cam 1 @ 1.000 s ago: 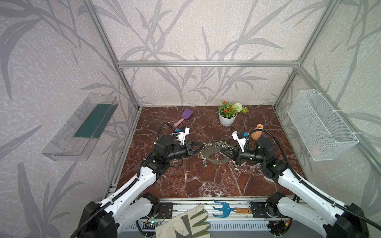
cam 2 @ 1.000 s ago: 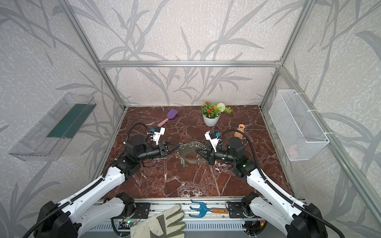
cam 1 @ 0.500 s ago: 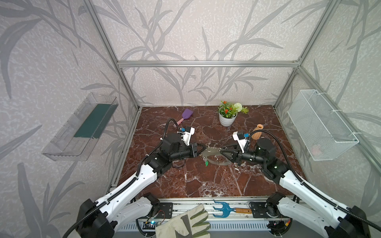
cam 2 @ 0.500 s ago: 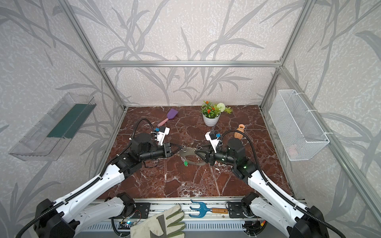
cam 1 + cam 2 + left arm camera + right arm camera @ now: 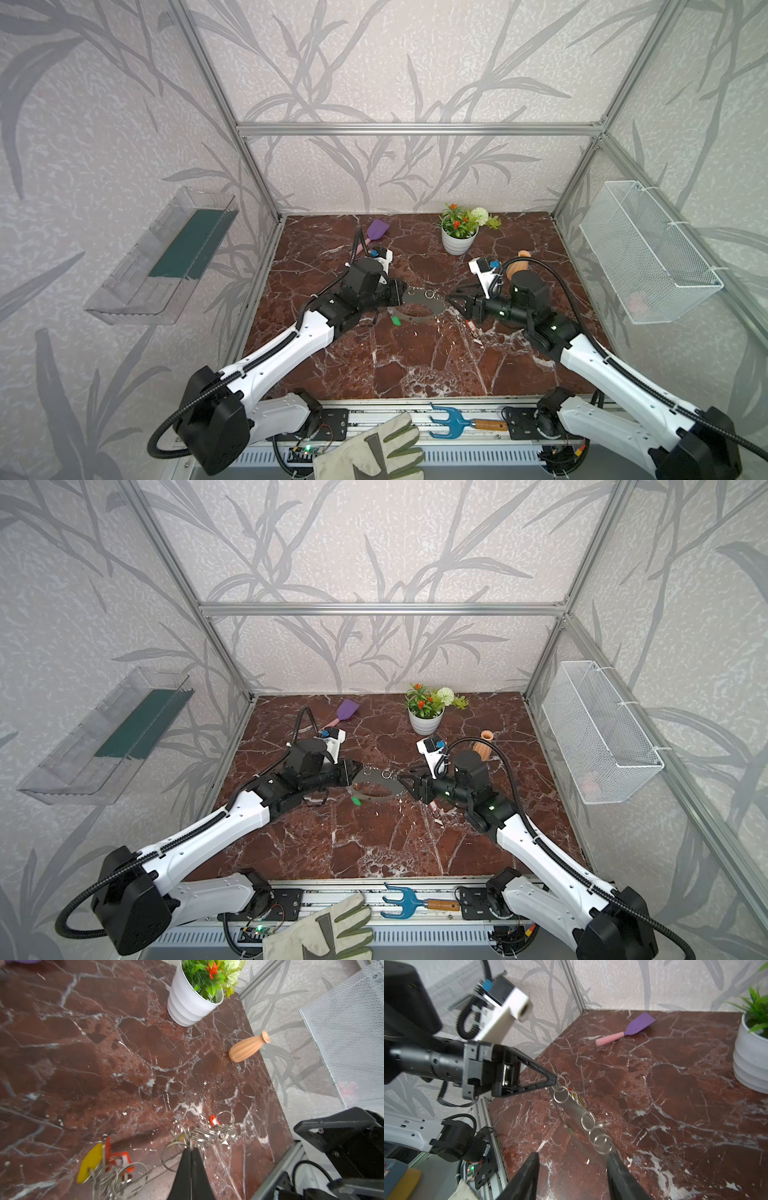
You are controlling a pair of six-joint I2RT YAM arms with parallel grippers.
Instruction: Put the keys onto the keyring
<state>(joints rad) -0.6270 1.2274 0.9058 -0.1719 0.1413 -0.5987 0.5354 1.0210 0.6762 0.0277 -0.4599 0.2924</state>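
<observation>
The keyring, a grey band fringed with silver rings, stretches between my two grippers at mid-table. My left gripper is shut on one end of it, among the rings. My right gripper stands open at the band's other end; its fingers are apart, with a ring just ahead of one. A green key hangs under the band. Yellow and red keys sit in the ring cluster. Another red key lies below the right gripper.
A white plant pot and a purple spatula stand at the back. A terracotta vase is behind the right arm. A wire basket and a clear tray hang on the side walls. A blue hand fork and a glove lie in front.
My right gripper has opened and let go of the keyring. The left arm has come down a little and still holds its end of the band.
</observation>
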